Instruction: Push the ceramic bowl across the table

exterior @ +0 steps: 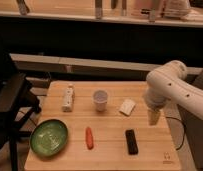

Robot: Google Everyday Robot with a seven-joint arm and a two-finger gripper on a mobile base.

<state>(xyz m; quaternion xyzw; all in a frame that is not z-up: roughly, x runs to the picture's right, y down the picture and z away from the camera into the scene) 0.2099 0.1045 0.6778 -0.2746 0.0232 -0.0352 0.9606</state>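
The ceramic bowl [49, 137], a wide shallow green dish, sits on the table [110, 152] near its front left corner. My gripper [154, 117] hangs from the white arm over the table's right side, pointing down, far from the bowl. It stands open and holds nothing. The whole width of the table lies between it and the bowl.
On the table are a white bottle [68, 97] lying at back left, a small pale cup [100, 99], a white packet [127, 106], a red stick-shaped item [89, 137] just right of the bowl, and a black block [131, 141]. A dark chair [12, 100] stands at the left.
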